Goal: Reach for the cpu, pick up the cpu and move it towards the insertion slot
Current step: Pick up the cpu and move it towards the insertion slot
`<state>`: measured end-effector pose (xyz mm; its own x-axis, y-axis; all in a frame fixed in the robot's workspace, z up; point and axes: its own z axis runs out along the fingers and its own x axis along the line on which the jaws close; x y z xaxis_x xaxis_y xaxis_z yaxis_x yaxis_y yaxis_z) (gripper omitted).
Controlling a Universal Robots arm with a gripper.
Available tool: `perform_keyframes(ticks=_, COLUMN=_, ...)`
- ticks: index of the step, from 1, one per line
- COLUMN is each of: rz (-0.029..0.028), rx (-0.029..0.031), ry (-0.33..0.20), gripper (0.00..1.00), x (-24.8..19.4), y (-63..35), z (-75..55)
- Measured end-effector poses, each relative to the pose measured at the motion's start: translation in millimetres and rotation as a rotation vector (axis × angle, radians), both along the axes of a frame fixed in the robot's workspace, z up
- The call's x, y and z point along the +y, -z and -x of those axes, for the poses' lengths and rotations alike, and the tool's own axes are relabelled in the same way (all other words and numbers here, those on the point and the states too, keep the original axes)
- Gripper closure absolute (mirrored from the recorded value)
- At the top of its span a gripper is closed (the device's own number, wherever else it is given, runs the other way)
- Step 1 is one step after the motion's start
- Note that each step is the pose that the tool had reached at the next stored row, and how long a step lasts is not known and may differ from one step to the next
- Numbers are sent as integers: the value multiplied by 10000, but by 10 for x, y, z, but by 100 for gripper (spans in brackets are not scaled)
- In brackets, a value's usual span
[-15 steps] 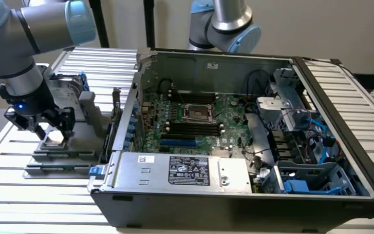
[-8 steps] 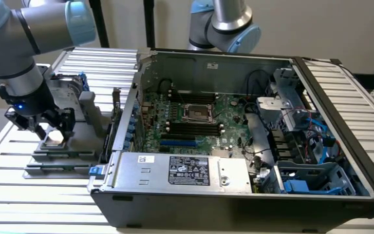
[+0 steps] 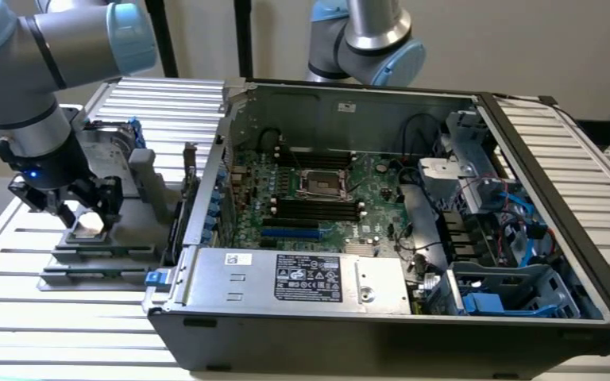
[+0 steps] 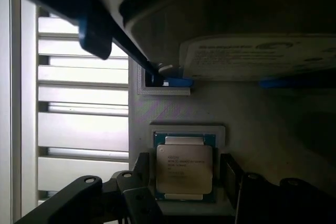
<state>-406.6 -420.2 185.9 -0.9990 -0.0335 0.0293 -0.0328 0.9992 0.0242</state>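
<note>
Observe the flat, matte-silver-topped, near-square cpu (image 4: 184, 167) lying label-up in its grey moulded holder (image 4: 216, 130), longer edges facing the black fingers (image 4: 140, 195), which stand apart on either side.

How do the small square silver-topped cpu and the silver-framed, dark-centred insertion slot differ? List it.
The cpu lies in a grey holder outside the computer case; the insertion slot sits on the green motherboard inside. The cpu's top is solid pale metal; the insertion slot frames a dark centre. The open gripper straddles the cpu, not the insertion slot. Both are square.
</note>
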Motion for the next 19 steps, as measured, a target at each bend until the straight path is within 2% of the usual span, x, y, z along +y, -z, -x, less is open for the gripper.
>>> perform_keyframes(ticks=5, rz=1, rx=-4, ry=0, gripper=35, x=1, y=2, z=0)
perform_keyframes(ticks=6, rz=2, rx=-4, ry=0, gripper=37, x=1, y=2, z=0)
perform_keyframes(ticks=7, rz=4, rx=-2, ry=0, gripper=43, x=1, y=2, z=0)
perform_keyframes(ticks=13, rz=3, rx=-6, ry=1, gripper=46, x=2, y=0, z=-1)
perform_keyframes(ticks=19, rz=5, rx=-4, ry=1, gripper=46, x=2, y=-91, z=0)
